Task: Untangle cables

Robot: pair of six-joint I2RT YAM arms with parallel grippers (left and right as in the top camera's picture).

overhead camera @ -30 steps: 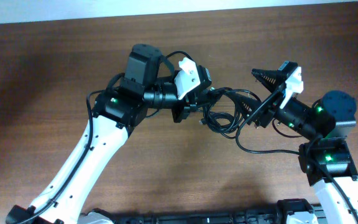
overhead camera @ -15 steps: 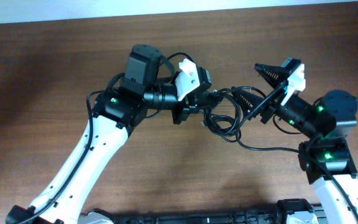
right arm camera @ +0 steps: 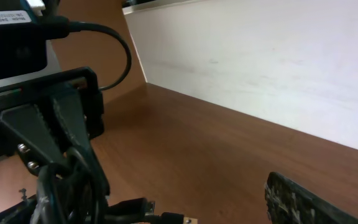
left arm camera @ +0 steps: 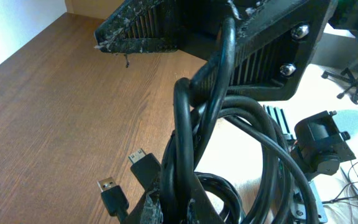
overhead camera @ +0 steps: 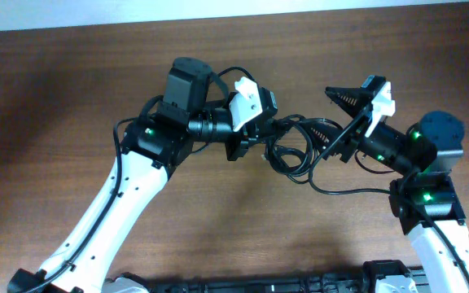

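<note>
The cables (overhead camera: 293, 148) form a looped black bundle hanging between the two grippers, and the right arm's own cable curves down to the right (overhead camera: 348, 192). My left gripper (overhead camera: 247, 140) is shut on the bundle, and in the left wrist view the strands are pinched at its jaws (left arm camera: 174, 208). Two USB plugs (left arm camera: 112, 193) dangle beside them. My right gripper (overhead camera: 334, 118) is open, with its ribbed fingers (left arm camera: 148, 28) on either side of the upper strands. In the right wrist view one finger (right arm camera: 300, 202) shows at the lower right, with the cables (right arm camera: 67, 193) at the lower left.
The brown wooden table (overhead camera: 72, 89) spreads under both arms. A pale wall (right arm camera: 260, 56) runs along the table's far edge. The left arm's white link (overhead camera: 112, 212) slants down to the lower left, and the right arm's base (overhead camera: 430, 203) stands at the right.
My right gripper has shifted slightly left and up, closer to the bundle, and the right arm's own cable swung with it. The left gripper has held still, shut on the cables.
</note>
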